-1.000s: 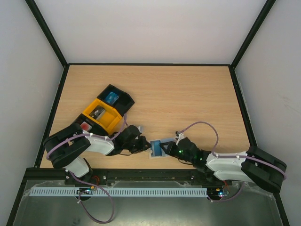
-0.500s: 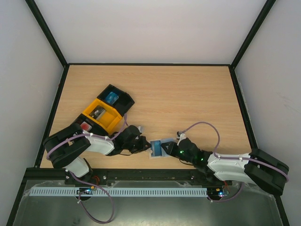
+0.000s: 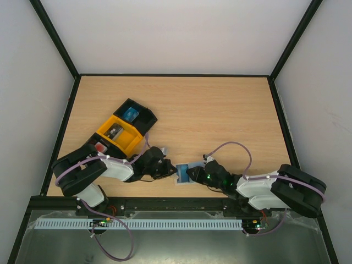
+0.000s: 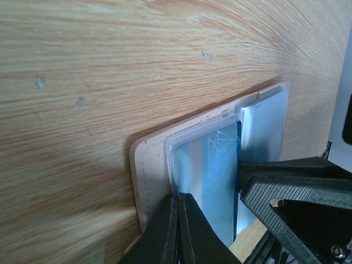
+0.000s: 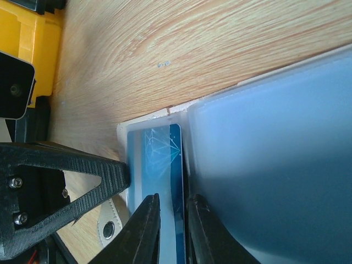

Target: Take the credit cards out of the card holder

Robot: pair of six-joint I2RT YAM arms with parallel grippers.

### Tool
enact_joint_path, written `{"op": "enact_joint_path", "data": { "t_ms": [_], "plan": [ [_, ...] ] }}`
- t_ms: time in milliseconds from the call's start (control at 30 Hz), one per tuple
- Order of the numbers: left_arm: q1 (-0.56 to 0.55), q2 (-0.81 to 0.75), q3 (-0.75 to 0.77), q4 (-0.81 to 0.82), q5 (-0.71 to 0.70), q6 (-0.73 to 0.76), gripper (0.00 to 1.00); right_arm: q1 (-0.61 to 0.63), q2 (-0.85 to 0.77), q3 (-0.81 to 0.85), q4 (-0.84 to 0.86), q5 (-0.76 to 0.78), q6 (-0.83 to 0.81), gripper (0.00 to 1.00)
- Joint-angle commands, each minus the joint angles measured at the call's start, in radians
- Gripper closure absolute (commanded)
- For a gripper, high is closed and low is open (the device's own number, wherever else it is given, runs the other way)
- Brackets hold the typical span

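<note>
The card holder (image 3: 183, 172) lies between both grippers near the table's front edge. In the left wrist view its beige cover (image 4: 147, 176) and clear sleeve (image 4: 192, 165) show, and my left gripper (image 4: 179, 201) is shut on the sleeve's edge. A credit card (image 5: 157, 159), blue with white lines here, sits in the sleeve. My right gripper (image 5: 171, 198) stands slightly open, its fingers straddling the card's long edge. In the top view my left gripper (image 3: 168, 169) and right gripper (image 3: 191, 175) nearly meet at the holder.
A yellow tray (image 3: 118, 135) and a black tray (image 3: 144, 115) holding a bright blue item (image 3: 131, 114) stand at the left, behind my left arm. Something red (image 3: 99, 147) shows beside the yellow tray. Black rails edge the table.
My right arm has lowered slightly at the card holder and its jaws have parted a little around the card's edge. The left gripper and the holder have stayed put.
</note>
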Motion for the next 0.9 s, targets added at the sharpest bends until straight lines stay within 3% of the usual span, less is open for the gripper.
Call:
{"op": "enact_joint_path", "data": {
  "t_ms": [0, 433, 633, 767, 867],
  "plan": [
    [-0.016, 0.056, -0.033, -0.106, -0.001, 0.014, 0.97, -0.005, 0.027, 0.018, 0.021, -0.017, -0.014, 0.84],
    [-0.016, 0.063, -0.037, -0.096, 0.002, 0.010, 0.97, -0.004, 0.038, -0.009, 0.164, -0.069, -0.006, 0.87],
    [-0.012, 0.017, -0.016, -0.159, -0.013, 0.022, 0.91, -0.004, -0.029, -0.007, 0.082, -0.033, -0.004, 0.86],
    [-0.010, -0.073, 0.029, -0.275, -0.058, 0.038, 0.81, -0.005, -0.102, -0.010, 0.009, -0.028, -0.001, 0.86],
    [-0.010, -0.119, 0.044, -0.275, -0.057, 0.025, 0.76, -0.005, -0.146, -0.018, -0.035, -0.008, -0.006, 0.86]
  ]
}}
